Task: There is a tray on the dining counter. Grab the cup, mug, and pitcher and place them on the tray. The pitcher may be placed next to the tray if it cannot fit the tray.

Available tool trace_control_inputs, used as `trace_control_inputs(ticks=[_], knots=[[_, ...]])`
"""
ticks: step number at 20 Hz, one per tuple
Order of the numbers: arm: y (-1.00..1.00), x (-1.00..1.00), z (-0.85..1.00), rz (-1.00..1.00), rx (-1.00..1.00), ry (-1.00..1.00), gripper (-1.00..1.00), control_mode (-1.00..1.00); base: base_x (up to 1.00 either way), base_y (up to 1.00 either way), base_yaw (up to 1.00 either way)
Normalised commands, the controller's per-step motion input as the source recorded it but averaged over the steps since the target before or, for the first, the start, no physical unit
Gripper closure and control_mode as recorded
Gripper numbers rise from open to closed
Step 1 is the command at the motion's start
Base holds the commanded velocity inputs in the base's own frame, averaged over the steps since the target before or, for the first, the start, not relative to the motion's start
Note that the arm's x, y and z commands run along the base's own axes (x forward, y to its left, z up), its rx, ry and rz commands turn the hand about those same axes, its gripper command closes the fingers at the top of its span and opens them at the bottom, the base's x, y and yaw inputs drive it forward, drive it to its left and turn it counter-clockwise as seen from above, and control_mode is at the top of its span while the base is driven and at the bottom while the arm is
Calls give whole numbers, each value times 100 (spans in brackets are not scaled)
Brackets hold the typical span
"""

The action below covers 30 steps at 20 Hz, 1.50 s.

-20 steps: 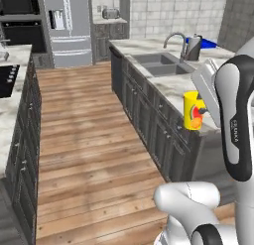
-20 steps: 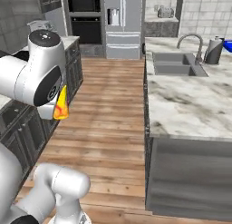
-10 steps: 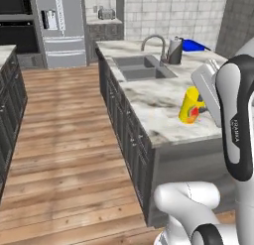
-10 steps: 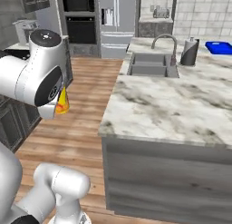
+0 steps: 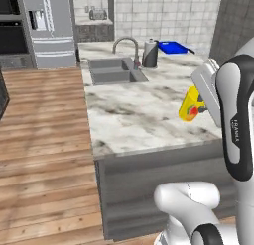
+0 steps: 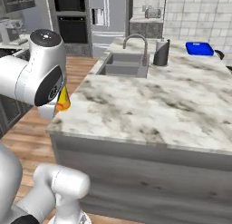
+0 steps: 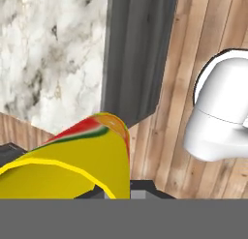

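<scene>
Carrying step: gripper (image 7: 121, 197) clamped on the cup (image 5: 190, 104), held in the air at right centre of the left base view, over the near counter (image 5: 144, 115) edge. Tray (image 5: 172, 47) sits far back at upper right, past the sink (image 5: 113, 71). Next move likely needs travel toward the tray, then lowering the cup inside its rim.

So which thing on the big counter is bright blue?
The tray at the far end of the dining counter. The canister by the faucet is dark, and the cup the gripper holds is yellow.
</scene>
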Motion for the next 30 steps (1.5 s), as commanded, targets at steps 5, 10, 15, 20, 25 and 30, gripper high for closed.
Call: trace_control_inputs(ticks=[5, 10, 15, 20, 25, 30], knots=[[0, 0, 0, 0, 0, 0, 100, 100, 31, -100, 7], [0, 0, 0, 0, 0, 0, 100, 100, 26, -100, 6], [0, 0, 0, 0, 0, 0, 100, 100, 13, -100, 3], [0, 0, 0, 0, 0, 0, 100, 100, 8, -100, 2], [0, 0, 0, 0, 0, 0, 100, 100, 3, -100, 2], [0, 0, 0, 0, 0, 0, 100, 100, 3, -100, 1]])
